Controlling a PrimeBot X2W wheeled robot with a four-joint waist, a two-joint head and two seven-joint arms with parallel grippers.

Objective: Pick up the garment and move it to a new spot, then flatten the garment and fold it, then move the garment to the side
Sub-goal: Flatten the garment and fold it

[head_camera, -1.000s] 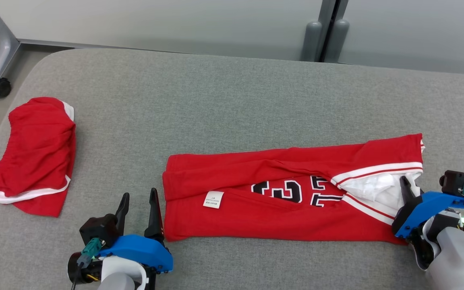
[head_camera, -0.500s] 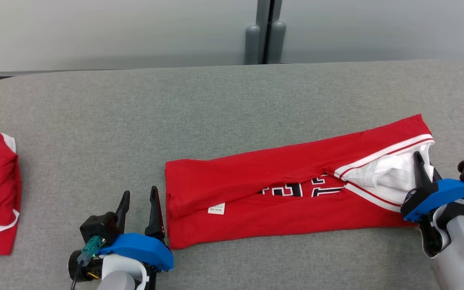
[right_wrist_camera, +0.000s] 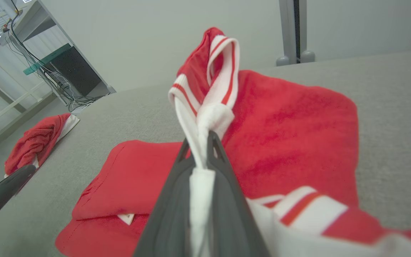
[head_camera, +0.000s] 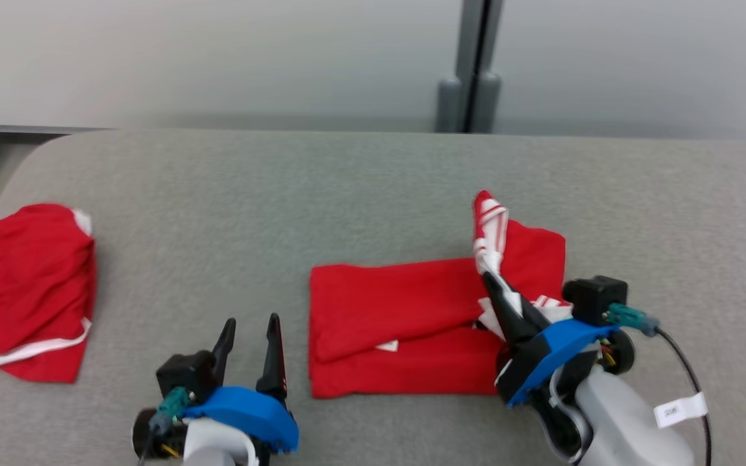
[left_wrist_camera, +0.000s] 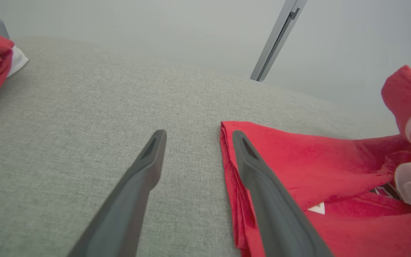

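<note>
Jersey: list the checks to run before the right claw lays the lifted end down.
1. Right claw shut on the jersey's white-trimmed end: ok.
2. Held end raised above the flat part: ok.
3. Left claw open, beside the jersey's left edge, not gripping it: ok.
4. Flat part smooth: not ok, a ridge runs along it.
5. Other red garment apart from the jersey, far to the left on the table: ok.
6. Edges underneath lined up: cannot tell.

On the worktop (head_camera: 282, 194) the garment (head_camera: 379, 310) lies centre-right, left gripper (head_camera: 252, 320) beside its left edge, right gripper (head_camera: 487, 279) at its right end; cloth (head_camera: 36, 285) far left.
</note>
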